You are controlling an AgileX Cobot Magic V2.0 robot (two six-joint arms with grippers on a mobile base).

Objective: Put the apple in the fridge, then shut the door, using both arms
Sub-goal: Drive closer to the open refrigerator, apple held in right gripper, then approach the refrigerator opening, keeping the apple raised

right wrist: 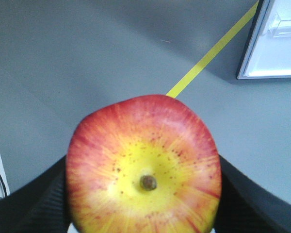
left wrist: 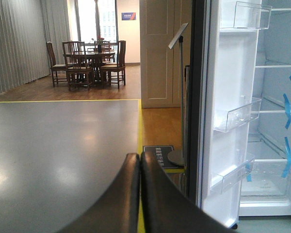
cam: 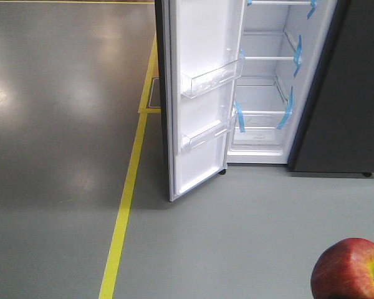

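Note:
The apple (right wrist: pixel 143 165), red with a yellow stem dimple, fills the right wrist view, and my right gripper (right wrist: pixel 143 199) is shut on it, with black fingers (right wrist: pixel 34 204) on both sides. In the front view the apple (cam: pixel 349 269) hangs at the bottom right above the floor. The fridge (cam: pixel 268 75) stands open ahead, with white shelves and blue tape strips. Its door (cam: pixel 202 93) is swung out to the left, showing clear bins. My left gripper (left wrist: pixel 139 159) is shut and empty, facing the door (left wrist: pixel 228 97) edge from the left.
A yellow floor line (cam: pixel 128 187) runs along the grey floor left of the door. A dark grey cabinet (cam: pixel 355 93) adjoins the fridge on the right. A sign stand (left wrist: pixel 180 97) and a floor mat (left wrist: pixel 157 150) sit behind the door. A table with chairs (left wrist: pixel 87 60) stands far back.

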